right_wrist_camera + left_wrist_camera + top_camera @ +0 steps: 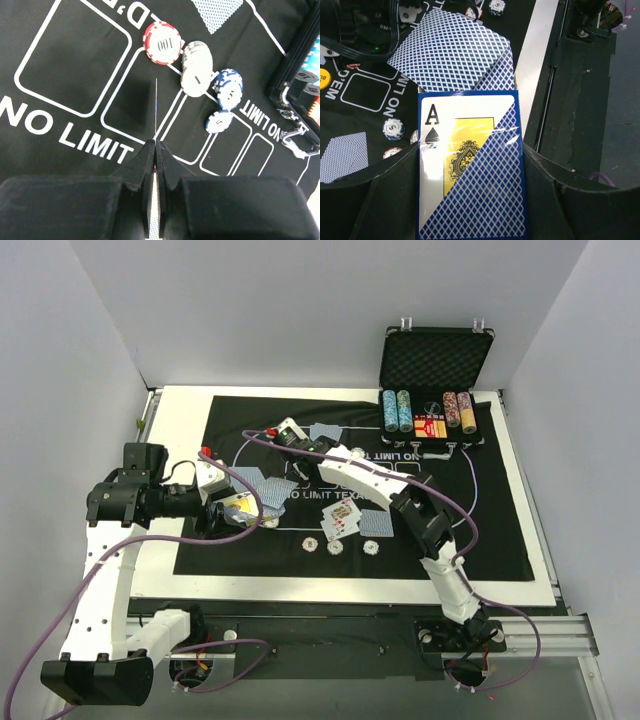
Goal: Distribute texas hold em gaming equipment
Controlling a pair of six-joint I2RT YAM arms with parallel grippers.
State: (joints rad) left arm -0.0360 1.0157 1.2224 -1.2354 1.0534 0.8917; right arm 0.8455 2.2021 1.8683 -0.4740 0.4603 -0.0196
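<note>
"Well, the left gripper (470, 200) is clamped on the card deck (465, 125), ace of spades showing, above two face-down cards (445, 50) at the mat's (365, 92) near-left edge."

"And the right gripper (155, 150)?"

"Pinched on one card (155, 105), edge-on over the printed boxes. I'd tilt it flat before releasing, clear of the chips (196, 75) just right."

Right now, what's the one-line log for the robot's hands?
left gripper: shut on card pack | right gripper: shut on single card
</note>
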